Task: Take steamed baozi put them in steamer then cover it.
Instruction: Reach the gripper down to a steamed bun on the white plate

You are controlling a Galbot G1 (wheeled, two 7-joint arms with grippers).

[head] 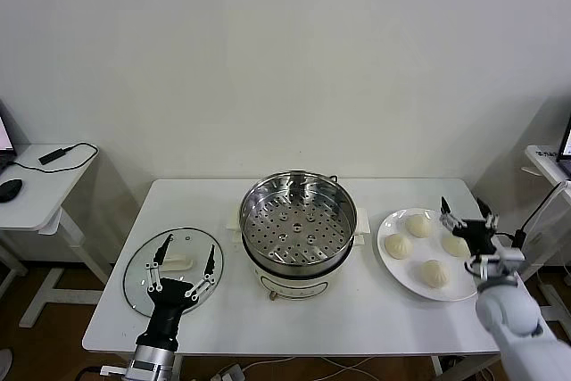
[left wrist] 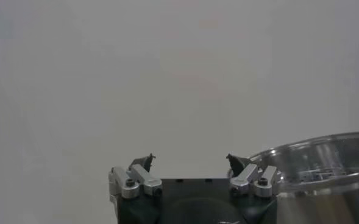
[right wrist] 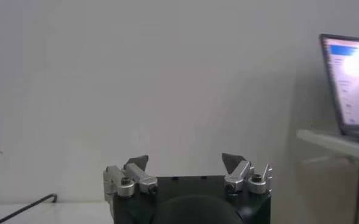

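The head view looks down from high up at the whole table [head: 375, 310]. Both wrist views sit low, facing the wall [left wrist: 167, 73]. The left one shares the steamer [left wrist: 325, 164], at 3 o'clock.

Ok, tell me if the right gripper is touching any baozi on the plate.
No. In the head view the open right gripper overlaps the plate beside the nearest baozi, but it is well above the baozi.

The steamer [head: 294, 236] stands mid-table [head: 375, 310], with the cover [head: 174, 269] lying flat to its left. To its right, 4 steamed baozi [head: 419, 225] sit on a plate [head: 390, 260].
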